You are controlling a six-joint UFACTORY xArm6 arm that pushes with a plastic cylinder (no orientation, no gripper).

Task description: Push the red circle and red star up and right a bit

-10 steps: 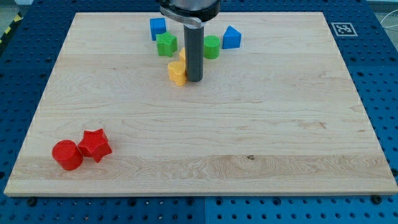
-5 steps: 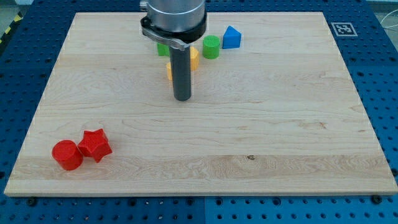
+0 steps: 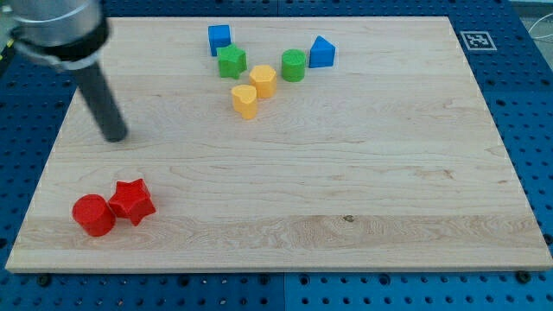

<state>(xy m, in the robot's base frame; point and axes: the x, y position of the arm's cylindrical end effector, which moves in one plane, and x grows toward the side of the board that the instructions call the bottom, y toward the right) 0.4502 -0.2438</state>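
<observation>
Nearest the view's bottom, at the left corner of the wooden table (image 3: 363,250), the red circle (image 3: 92,215) is sitting with the red star (image 3: 132,201) touching it on its upper right side, the pair lying close to the table's left edge. Moving up the view from them, my tip (image 3: 115,136) is moving low over the bare wood above the two red blocks and apart from them, roughly over the star and a shade to its left, with the dark rod leaning up and left toward the blurred arm body at the view's top-left corner. I am carrying no gripper, just this rod, so nothing is opening or closing on anything. Farther off, toward the view's top centre, a cluster is lying well apart from my tip: a yellow heart-like block (image 3: 245,101) nearest, a yellow hexagon-like block (image 3: 263,80) just up and right of it, then a green star-shaped block (image 3: 231,62) and a green cylinder (image 3: 294,66), and farthest back a blue cube (image 3: 219,39) on the left and a blue wedge-like block (image 3: 321,53) on the right. A printed marker (image 3: 477,40) is showing at the table's top-right corner.
</observation>
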